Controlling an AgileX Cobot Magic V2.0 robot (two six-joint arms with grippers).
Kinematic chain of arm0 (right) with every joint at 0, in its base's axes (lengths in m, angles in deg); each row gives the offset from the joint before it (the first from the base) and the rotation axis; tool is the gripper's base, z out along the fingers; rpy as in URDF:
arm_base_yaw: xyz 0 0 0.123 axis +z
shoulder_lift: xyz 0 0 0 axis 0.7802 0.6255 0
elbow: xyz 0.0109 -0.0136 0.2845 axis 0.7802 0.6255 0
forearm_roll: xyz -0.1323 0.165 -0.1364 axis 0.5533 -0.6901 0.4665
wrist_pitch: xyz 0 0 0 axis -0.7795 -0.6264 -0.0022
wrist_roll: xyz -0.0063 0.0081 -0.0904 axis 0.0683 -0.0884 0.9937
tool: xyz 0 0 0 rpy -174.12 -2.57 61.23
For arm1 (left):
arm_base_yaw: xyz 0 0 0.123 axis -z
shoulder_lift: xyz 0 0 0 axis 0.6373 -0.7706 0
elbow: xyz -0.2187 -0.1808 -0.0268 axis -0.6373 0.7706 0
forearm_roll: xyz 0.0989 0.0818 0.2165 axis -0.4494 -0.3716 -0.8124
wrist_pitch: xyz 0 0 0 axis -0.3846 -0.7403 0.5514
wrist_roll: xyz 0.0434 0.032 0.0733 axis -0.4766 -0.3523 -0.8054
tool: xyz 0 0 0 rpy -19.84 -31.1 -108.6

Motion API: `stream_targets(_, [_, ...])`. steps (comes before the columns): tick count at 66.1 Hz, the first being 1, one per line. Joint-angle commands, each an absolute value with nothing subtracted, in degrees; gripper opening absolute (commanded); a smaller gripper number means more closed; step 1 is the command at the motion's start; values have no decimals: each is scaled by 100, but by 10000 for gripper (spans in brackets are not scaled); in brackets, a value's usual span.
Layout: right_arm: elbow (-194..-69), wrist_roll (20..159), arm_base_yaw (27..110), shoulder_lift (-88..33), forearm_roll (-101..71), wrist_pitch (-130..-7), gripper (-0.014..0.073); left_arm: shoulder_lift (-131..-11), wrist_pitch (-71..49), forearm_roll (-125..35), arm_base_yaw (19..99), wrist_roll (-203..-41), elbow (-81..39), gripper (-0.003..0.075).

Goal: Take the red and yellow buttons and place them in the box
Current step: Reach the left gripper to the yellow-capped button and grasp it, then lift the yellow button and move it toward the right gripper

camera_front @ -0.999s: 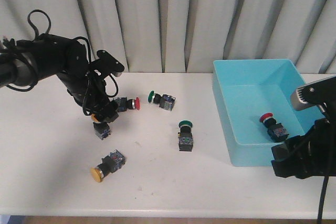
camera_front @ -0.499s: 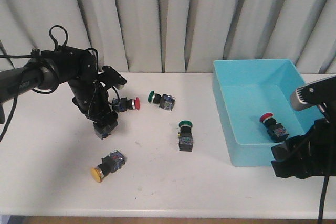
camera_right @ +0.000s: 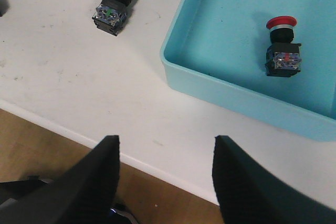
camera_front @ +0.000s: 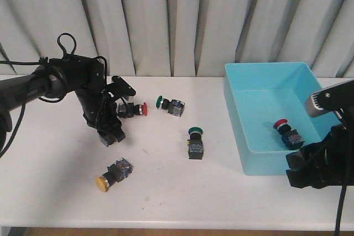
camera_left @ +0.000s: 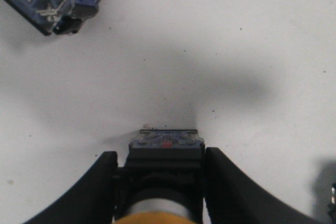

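Your left gripper [camera_left: 160, 182] is pressing down at the desk [camera_front: 166, 192], its fingers [camera_left: 105, 187] clamped on a yellow button [camera_left: 164, 182] whose blue-grey block is pointing at the surface. Your right gripper [camera_right: 164, 182] is hanging beside the turquoise box [camera_front: 251, 161], fingers spread apart and gripping nothing. One red button [camera_front: 287, 132] is lying inside the box. Another red button [camera_front: 133, 109] and a second yellow button [camera_front: 113, 174] are lying on the desk, alongside two green buttons [camera_front: 194, 142].

white table [camera_front: 182, 192], grey curtains [camera_front: 182, 20] (pleated) behind.
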State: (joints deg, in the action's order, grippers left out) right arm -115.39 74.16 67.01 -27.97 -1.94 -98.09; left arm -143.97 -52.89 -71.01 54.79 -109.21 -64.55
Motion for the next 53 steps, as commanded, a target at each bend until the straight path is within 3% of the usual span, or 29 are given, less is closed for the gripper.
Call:
stream_targets(1, [-11685, 7459, 6694, -2881, -189, -9508, 402, -14017, -5247, -7051, 5477, -10919, -6634, 233])
stream_targets(11, [-11685, 7459, 6694, -2881, -189, -9508, 402, -13968, -5410, -7051, 5477, -10919, -6665, 178])
stream_targets(35, [-11685, 7459, 6694, -2881, -176, -9502, 402, -13007, -5488, -5913, 5477, -10757, -6595, 179])
stream_targets(53, [-11685, 7459, 6694, -2881, -169, -9518, 402, -11613, -4580, -5514, 5477, -10787, -5149, 181])
